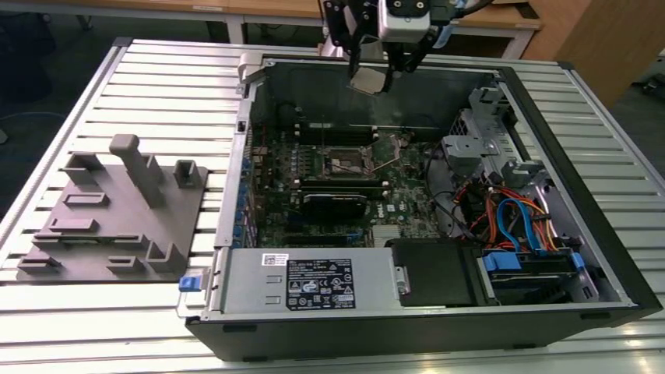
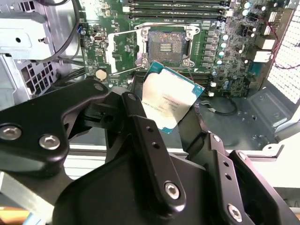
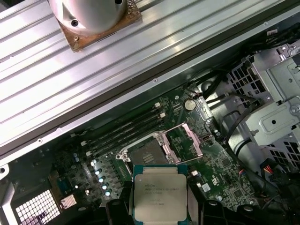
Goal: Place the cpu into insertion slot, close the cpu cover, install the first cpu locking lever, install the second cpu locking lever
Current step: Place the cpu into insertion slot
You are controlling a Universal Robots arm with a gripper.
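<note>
Your pincer (image 1: 372, 72) is clenched on the cpu (image 1: 368, 82), gripping it by opposite edges. It hangs in the air over the far wall of the open computer case (image 1: 416, 331). In the exterior view the chip is tilted, with its pale metal top showing. In the second wrist view you can see it seated between the black fingers (image 2: 143, 117).

The insertion slot (image 1: 346, 162) lies well below the chip, near the middle of the green motherboard (image 1: 272, 222) inside the case. Chip and slot are clearly apart. In the second wrist view the slot's dark contact field is exposed, and the cpu cover (image 2: 113, 51) stands swung open just beside it. That is the side toward the exterior view's right.

The case lies on its side on a table (image 1: 156, 86) of ribbed aluminium slats that run left to right. A grey power supply (image 1: 311, 284) fills its near corner. A grey moulded fixture tray (image 1: 114, 210) rests on the slats at the exterior view's left, near the case but not touching it. In the first wrist view a round metal base (image 3: 93, 16) sits on a square plate on those slats.

Beyond the table you have dark floor (image 1: 42, 47), wooden desks (image 1: 280, 9) along the far side, and a wooden panel (image 1: 592, 39) at the far right.
</note>
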